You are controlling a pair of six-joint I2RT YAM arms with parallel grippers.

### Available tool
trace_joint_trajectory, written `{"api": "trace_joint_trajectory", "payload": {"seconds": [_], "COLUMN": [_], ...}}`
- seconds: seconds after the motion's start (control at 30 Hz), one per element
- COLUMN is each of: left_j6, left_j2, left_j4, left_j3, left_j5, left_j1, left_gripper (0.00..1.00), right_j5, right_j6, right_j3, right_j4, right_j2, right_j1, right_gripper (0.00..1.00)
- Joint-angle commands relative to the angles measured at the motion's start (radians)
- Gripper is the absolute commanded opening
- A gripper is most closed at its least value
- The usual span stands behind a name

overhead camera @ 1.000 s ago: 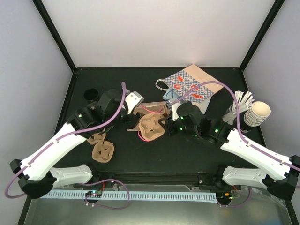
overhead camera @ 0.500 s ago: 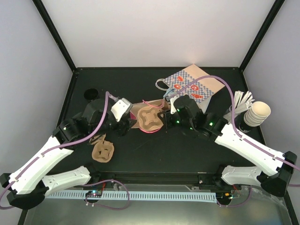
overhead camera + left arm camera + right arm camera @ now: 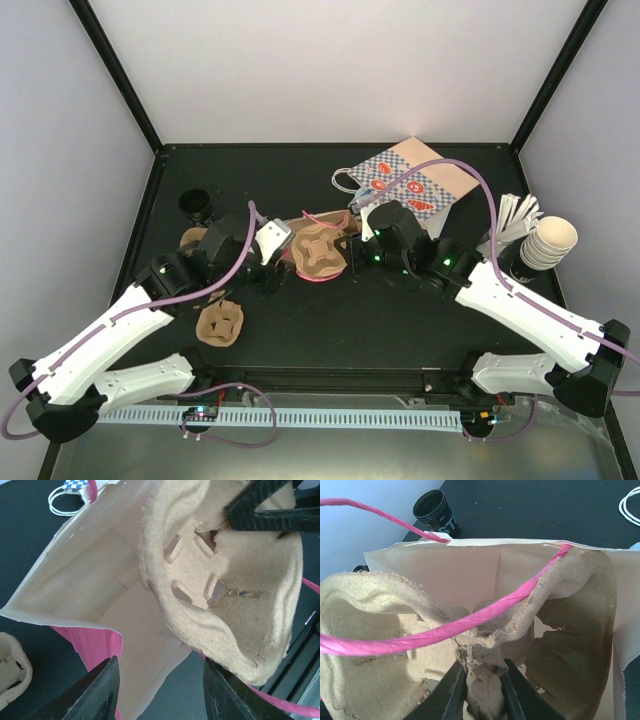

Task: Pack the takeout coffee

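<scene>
I count three pulp carriers: the held carrier at centre frame, a loose carrier at lower left, and a third carrier at the left, partly behind my arm. There is one pink bag, one patterned bag at upper right, one black cup at upper left and one stack of cream cups at the right edge, all on the dark tabletop.

My right fingers pinch the held carrier's middle ridge inside the pink bag's mouth. My left fingers stand spread, with the bag's lower wall between them.

I cannot pick out the takeout coffee for certain. A small pale shape at the patterned bag's lower left corner, just above my right fingers, may be it, but it is too blurred to show any print.
</scene>
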Motion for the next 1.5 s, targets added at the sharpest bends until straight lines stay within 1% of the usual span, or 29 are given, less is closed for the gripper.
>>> {"api": "trace_joint_trajectory", "payload": {"seconds": [0.0,0.13,0.27,0.37,0.43,0.5,0.6,0.77,1.17,1.33,1.47], "left_j6": [0.091,0.146,0.241,0.303,0.358,0.433,0.508,0.651,0.709,0.720,0.727], "left_j2": [-0.072,-0.163,-0.259,-0.314,-0.328,-0.333,-0.322,-0.297,-0.237,-0.200,-0.167], "left_j4": [0.107,0.171,0.199,0.256,0.283,0.297,0.309,0.292,0.358,0.377,0.385], "left_j3": [-0.049,-0.121,-0.158,-0.204,-0.224,-0.233,-0.230,-0.208,-0.184,-0.167,-0.157], "left_j5": [0.068,0.078,0.177,0.192,0.217,0.277,0.287,0.357,0.353,0.358,0.362], "left_j1": [0.003,0.002,0.001,0.002,0.000,-0.001,-0.003,-0.009,-0.023,-0.033,-0.042], "left_gripper": [0.47,0.47,0.50,0.48,0.47,0.47,0.47,0.50,0.50,0.47,0.39], "right_j5": [0.019,0.034,0.047,0.048,0.048,0.048,0.048,0.048,0.046,0.045,0.046], "right_j6": [-0.010,-0.013,-0.019,-0.021,-0.022,-0.024,-0.024,-0.023,-0.024,-0.023,-0.021], "right_j3": [0.039,0.042,0.049,0.052,0.053,0.053,0.053,0.052,0.050,0.047,0.047], "right_j4": [0.029,0.026,0.021,0.020,0.020,0.021,0.020,0.019,0.015,0.016,0.016], "right_j2": [0.007,0.006,0.007,0.009,0.011,0.011,0.010,0.009,0.001,-0.002,-0.005], "right_j1": [-0.005,-0.005,-0.007,-0.006,-0.006,-0.006,-0.006,-0.006,-0.006,-0.007,-0.006], "right_gripper": [0.19,0.19,0.19,0.19,0.19,0.19,0.19,0.19,0.19,0.19,0.19]}}
